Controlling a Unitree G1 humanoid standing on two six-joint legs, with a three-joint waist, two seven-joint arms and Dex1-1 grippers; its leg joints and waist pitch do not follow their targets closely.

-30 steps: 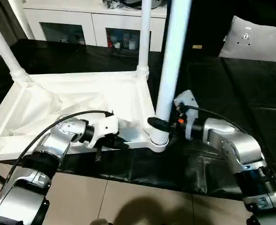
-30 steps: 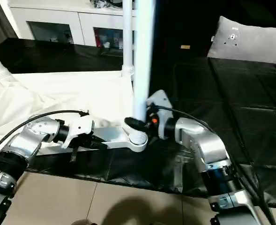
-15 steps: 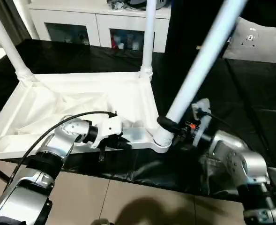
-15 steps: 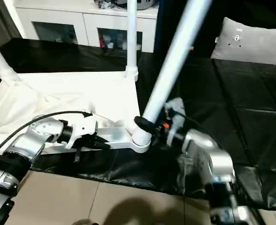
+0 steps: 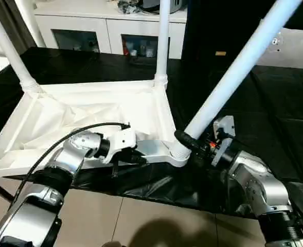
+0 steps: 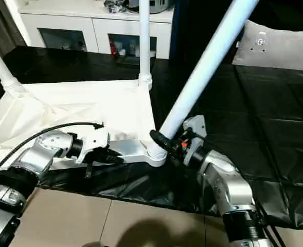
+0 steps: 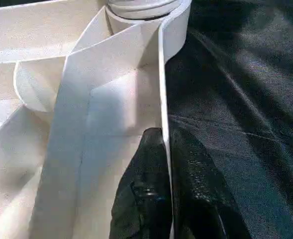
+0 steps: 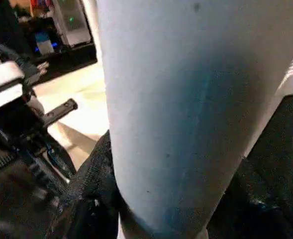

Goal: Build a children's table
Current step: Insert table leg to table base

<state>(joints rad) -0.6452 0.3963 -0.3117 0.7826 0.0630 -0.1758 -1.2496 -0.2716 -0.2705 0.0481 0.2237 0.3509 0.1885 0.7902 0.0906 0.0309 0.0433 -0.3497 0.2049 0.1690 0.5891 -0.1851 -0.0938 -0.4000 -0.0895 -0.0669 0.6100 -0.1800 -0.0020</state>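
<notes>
**Three legs up, one leaning**

The upturned table top (image 5: 94,110) lies on a black sheet (image 5: 274,103). Two legs (image 5: 163,36) stand upright; a third leg (image 5: 233,77) leans from the near corner socket (image 5: 179,153), pinched by the right gripper (image 5: 195,144). The left gripper (image 7: 167,199) pinches the top's near rim. A white cabinet (image 5: 105,31) stands behind.

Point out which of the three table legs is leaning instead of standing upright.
The leg at the near corner socket, gripped by the right end effector. It slants to the right; the two far-corner legs stand about upright.
</notes>
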